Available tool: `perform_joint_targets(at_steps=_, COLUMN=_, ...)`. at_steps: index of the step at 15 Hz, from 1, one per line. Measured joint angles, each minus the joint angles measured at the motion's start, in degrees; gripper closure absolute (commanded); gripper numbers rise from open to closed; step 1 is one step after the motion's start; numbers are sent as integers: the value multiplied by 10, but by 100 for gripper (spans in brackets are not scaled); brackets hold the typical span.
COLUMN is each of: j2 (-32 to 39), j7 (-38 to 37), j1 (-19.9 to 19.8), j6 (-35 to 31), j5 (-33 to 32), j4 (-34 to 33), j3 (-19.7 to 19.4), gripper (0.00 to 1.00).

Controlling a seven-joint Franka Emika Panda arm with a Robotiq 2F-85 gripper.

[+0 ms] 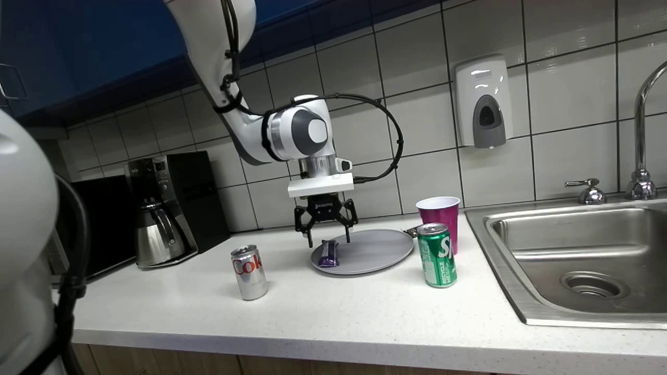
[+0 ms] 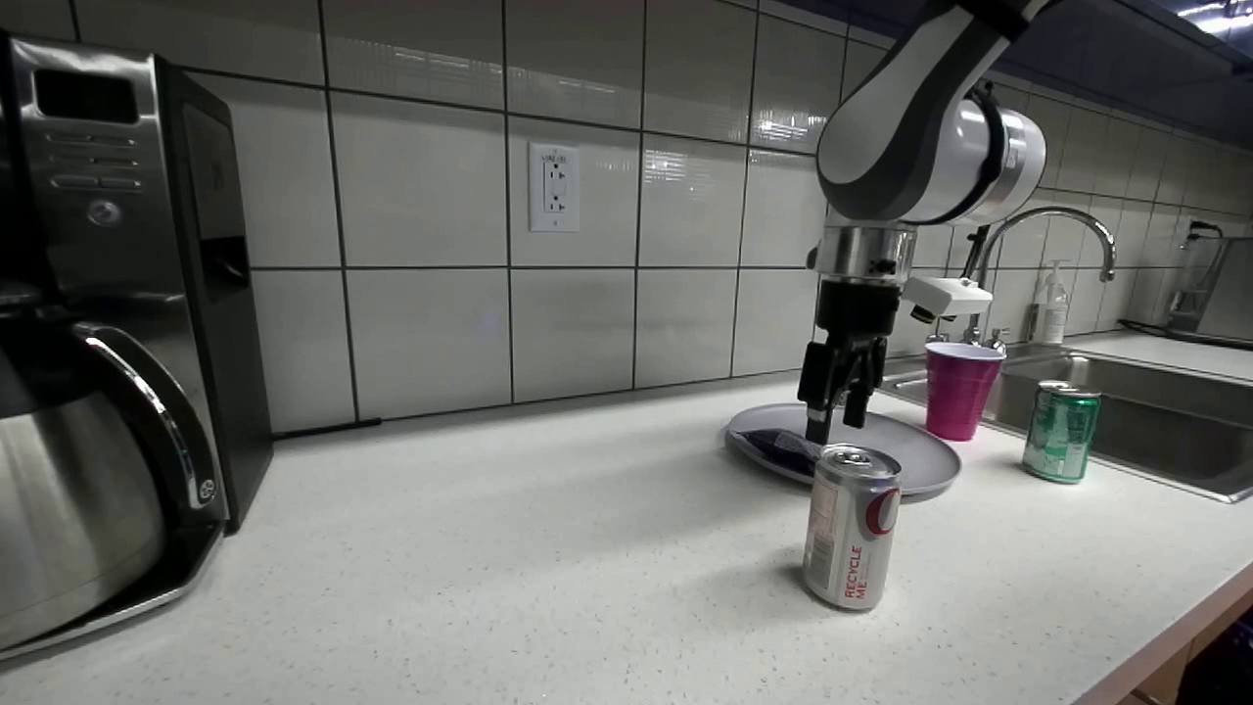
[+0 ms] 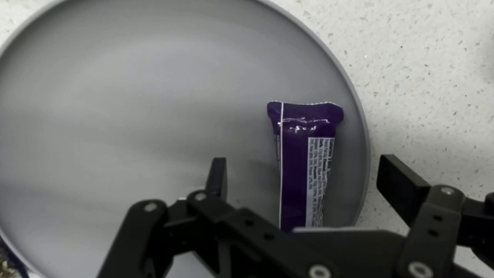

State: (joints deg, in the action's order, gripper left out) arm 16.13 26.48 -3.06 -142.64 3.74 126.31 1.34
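Bar, purple wrapper, lies on the gray plate near its rim, nutrition print showing; one end hidden behind the gripper in wrist view. Gripper points down above it, pincer spread wide, nothing pinched. In wrist view the bar sits between the two fingers, gap visible on both sides; one finger over plate, the other past the rim over counter. Exact height above bar can't tell. Coke can, silver, upright on counter near plate; overlaps plate edge in an exterior view but stands apart from it. Sprite can, green, upright, on the sink side of plate, close to magenta cup, also upright, white inside. Small dark item at far plate edge, too small to identify. Steel sink past cup and can, chrome faucet over it. Soap dispenser on tiled wall. Coffee maker with steel carafe at opposite end from sink. Outlet on tiles. Blue cabinets overhead.
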Motion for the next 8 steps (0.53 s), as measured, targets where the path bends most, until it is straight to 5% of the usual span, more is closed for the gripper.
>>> perform_joint_targets(at_steps=8, j2=22, j7=0, j1=0, j6=1, j5=0, j4=-17, j3=3, gripper=0)
